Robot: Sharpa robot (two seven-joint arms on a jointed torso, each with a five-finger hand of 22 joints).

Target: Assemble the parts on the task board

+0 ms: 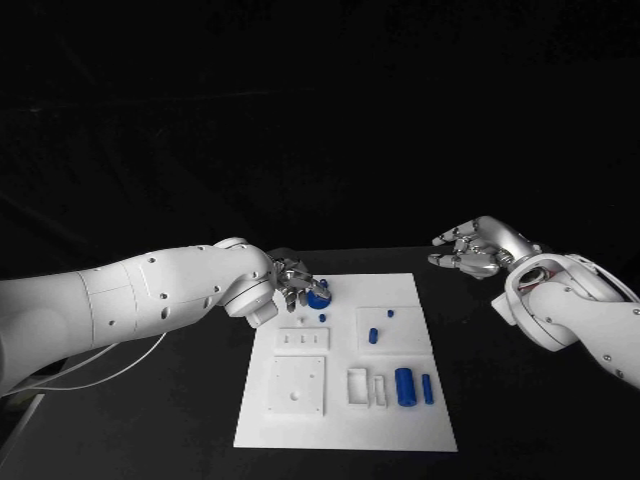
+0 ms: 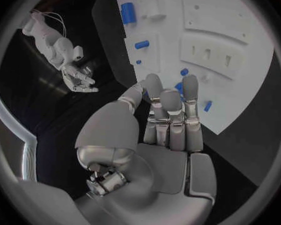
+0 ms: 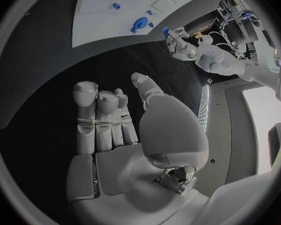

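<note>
Task board [image 1: 407, 420]: white plate, lying flat in the middle of the black table [image 1: 190, 400], long side running away from the robot.

Left hand [image 1: 294, 283]: poised at the board's far left corner, fingers bent down onto a blue round part [image 1: 320, 297] that sits on the board there. The fingertips [image 2: 154, 81] lie against or just over this piece; whether they actually grip it cannot be told, since the fingers hide the contact in the left wrist view.

Items near the left hand, on the board:
- small blue peg [image 1: 323, 318], just on the near side of the round part.
- white raised block with slots [image 1: 301, 341], nearer the robot again.
- larger white square block [image 1: 297, 384], at the near left of the board.

Items on the right half of the board:
- short blue pin [image 1: 391, 313], near the far end.
- blue cylinder [image 1: 372, 335], lying in a shallow white recess.
- large blue cylinder [image 1: 404, 387] and slim blue rod [image 1: 427, 389], side by side near the near end, beside a white bracket [image 1: 358, 388].

Right hand [image 1: 474, 249]: held above the black table, well apart from the board's far right corner, fingers loosely curled and apart, holding nothing.
</note>
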